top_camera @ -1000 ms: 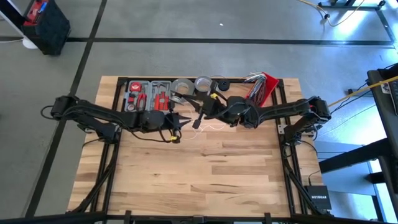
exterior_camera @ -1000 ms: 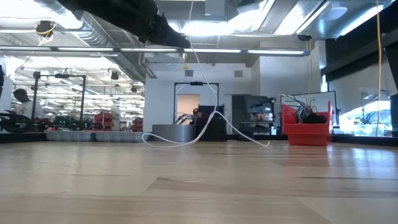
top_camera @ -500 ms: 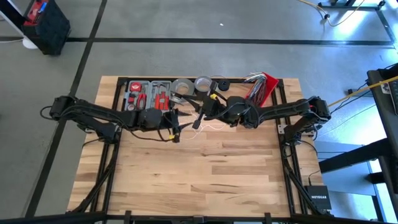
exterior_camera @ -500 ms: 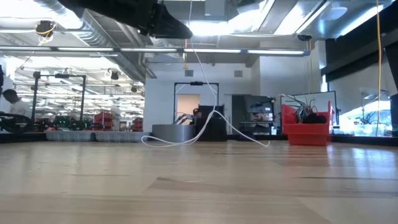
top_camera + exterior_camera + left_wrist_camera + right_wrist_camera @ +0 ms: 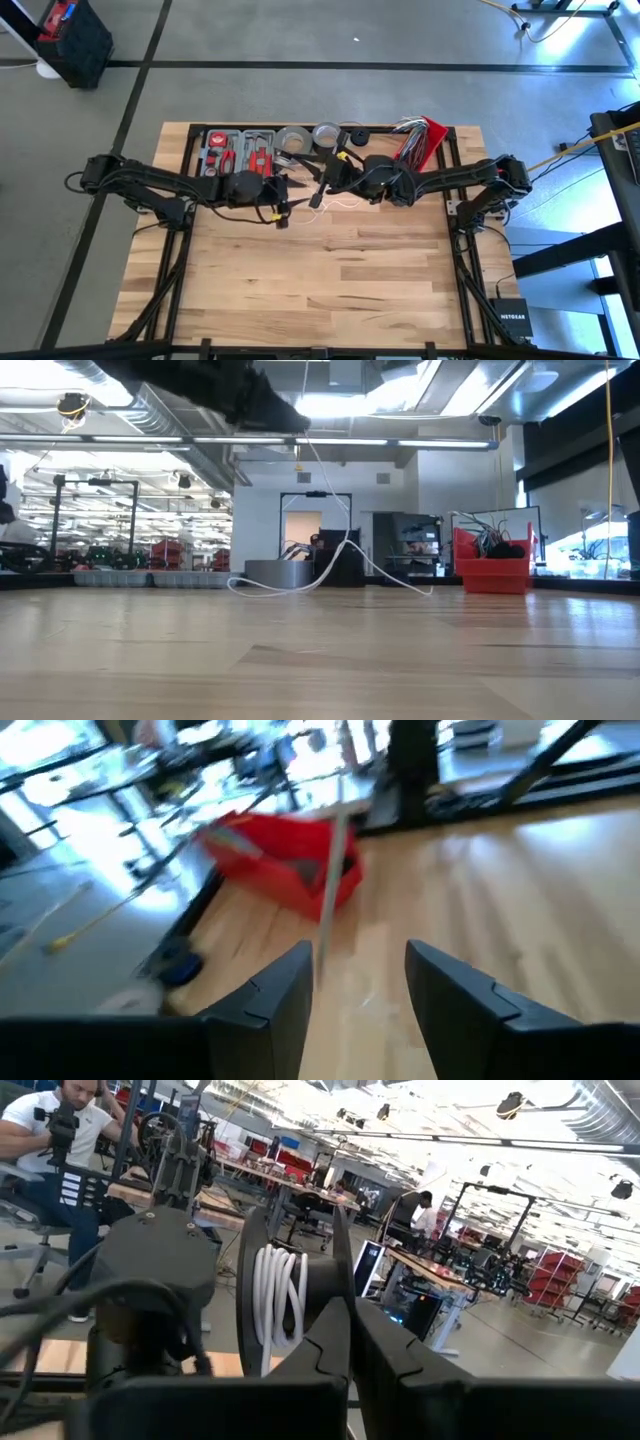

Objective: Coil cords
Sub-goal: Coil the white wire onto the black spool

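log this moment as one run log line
left gripper: open, off cord | right gripper: shut on rim of white cord's spool | cord tail: on table

We see a pale wood-plank desk (image 5: 330, 280) w/ satin sheen, smooth white plastic-looking cord (image 5: 330, 565), glossy red plastic bin (image 5: 495, 572), matt black end effector fingers (image 5: 455, 1005).

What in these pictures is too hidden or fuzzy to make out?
- High view: where the white cord ends; the arms cover it.
- Low view: the left claw is a dark shape against the lights, partly cut off at the top edge.
- Left wrist view: the red bin is smeared by blur, its contents unreadable.
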You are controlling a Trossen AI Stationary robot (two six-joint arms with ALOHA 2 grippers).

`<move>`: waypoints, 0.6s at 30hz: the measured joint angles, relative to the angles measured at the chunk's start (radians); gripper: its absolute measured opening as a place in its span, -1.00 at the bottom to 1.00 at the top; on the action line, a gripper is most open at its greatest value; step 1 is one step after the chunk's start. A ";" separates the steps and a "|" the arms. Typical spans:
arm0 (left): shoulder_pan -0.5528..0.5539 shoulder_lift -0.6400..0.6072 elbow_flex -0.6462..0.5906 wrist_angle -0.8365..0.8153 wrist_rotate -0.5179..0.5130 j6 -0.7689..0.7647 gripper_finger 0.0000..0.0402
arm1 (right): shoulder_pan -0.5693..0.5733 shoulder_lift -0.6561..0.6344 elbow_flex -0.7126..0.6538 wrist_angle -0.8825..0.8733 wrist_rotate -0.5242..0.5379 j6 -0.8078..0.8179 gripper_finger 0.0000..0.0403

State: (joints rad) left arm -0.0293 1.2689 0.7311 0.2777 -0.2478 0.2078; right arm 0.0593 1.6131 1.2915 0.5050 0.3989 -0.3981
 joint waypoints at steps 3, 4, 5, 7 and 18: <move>-0.002 0.000 0.000 0.041 0.003 0.000 -0.23 | 0.000 0.000 0.000 0.002 0.000 0.000 -0.97; -0.001 0.000 0.000 0.044 -0.009 -0.001 -0.23 | 0.000 0.000 0.000 0.002 0.000 0.000 -0.97; 0.003 0.000 0.000 0.045 -0.020 0.000 -0.23 | 0.000 0.000 0.000 0.001 0.000 0.000 -0.97; 0.006 0.003 0.000 0.045 -0.028 0.000 -0.24 | 0.000 0.000 0.000 0.001 -0.001 0.000 -0.97; 0.005 0.012 0.000 -0.031 -0.051 0.090 -0.96 | 0.010 0.001 0.000 0.020 -0.048 -0.003 -0.97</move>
State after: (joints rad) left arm -0.0242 1.2809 0.7311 0.2466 -0.2986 0.2974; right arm 0.0689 1.6138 1.2913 0.5247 0.3510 -0.4007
